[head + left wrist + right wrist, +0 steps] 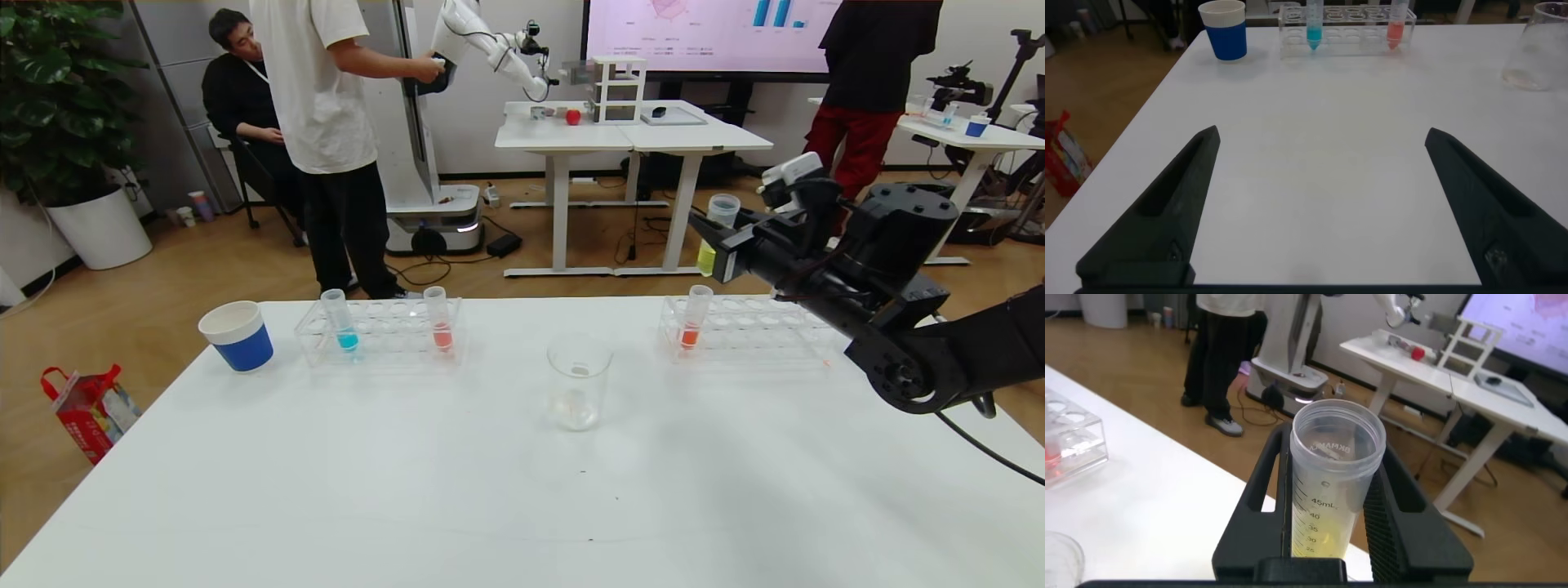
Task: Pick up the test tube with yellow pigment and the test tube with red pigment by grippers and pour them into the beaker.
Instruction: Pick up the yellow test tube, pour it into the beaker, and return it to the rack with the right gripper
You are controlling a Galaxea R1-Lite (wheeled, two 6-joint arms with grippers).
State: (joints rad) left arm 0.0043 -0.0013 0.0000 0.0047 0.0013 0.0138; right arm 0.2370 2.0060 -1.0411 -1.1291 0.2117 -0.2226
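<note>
My right gripper (709, 242) is shut on the yellow test tube (718, 233) and holds it upright in the air, above and behind the right rack (751, 331). In the right wrist view the tube (1333, 490) sits between the fingers (1404, 531), with yellow liquid low inside. The red test tube (441, 323) stands in the left rack (380, 335) and also shows in the left wrist view (1395, 24). The clear beaker (578, 380) stands mid-table between the racks. My left gripper (1323, 139) is open and empty, low over the near left of the table.
A blue-liquid tube (343, 322) stands in the left rack. A more orange-red tube (694, 322) stands in the right rack. A blue-and-white paper cup (238, 335) sits at the far left. People, desks and another robot are beyond the table's far edge.
</note>
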